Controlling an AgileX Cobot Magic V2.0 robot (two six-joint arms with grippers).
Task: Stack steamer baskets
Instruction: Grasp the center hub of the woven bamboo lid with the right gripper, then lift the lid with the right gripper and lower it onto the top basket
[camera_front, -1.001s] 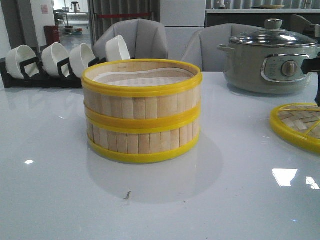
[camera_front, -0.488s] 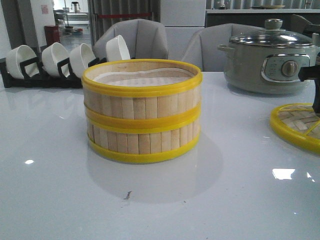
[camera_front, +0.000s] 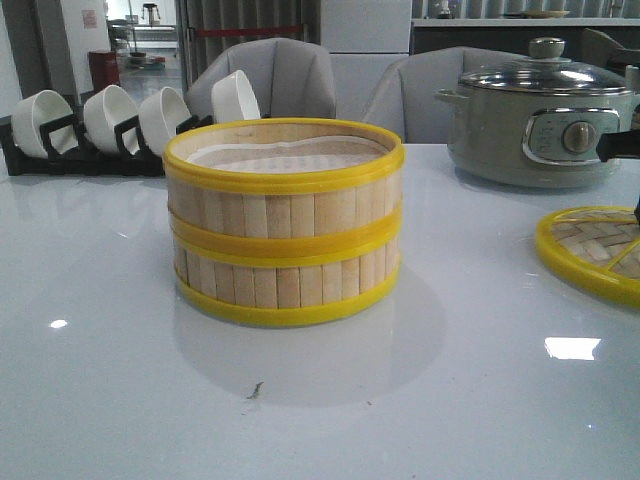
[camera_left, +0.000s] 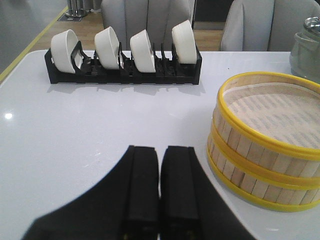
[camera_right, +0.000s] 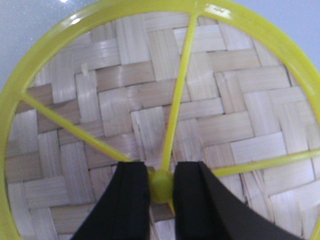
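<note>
Two steamer baskets stand stacked in the middle of the table: the upper basket (camera_front: 285, 205) sits squarely on the lower basket (camera_front: 285, 282), with a whitish liner in the top one. The stack also shows in the left wrist view (camera_left: 260, 150). My left gripper (camera_left: 160, 148) is shut and empty, well above the table beside the stack, not touching it. The flat woven lid (camera_front: 590, 250) lies at the right edge of the table. My right gripper (camera_right: 161, 172) is shut on the lid's yellow knob (camera_right: 161, 189) at the centre of the lid (camera_right: 125, 100). Only part of the right arm (camera_front: 622, 145) shows in the front view.
A black rack of several white bowls (camera_front: 90, 125) stands at the back left and shows in the left wrist view (camera_left: 122, 60). A grey electric pot with a glass lid (camera_front: 540, 120) stands at the back right. Grey chairs (camera_front: 270, 75) are behind the white table (camera_front: 100, 380).
The right arm has shifted a little at the frame's right edge, over the lid. The basket stack has not moved.
</note>
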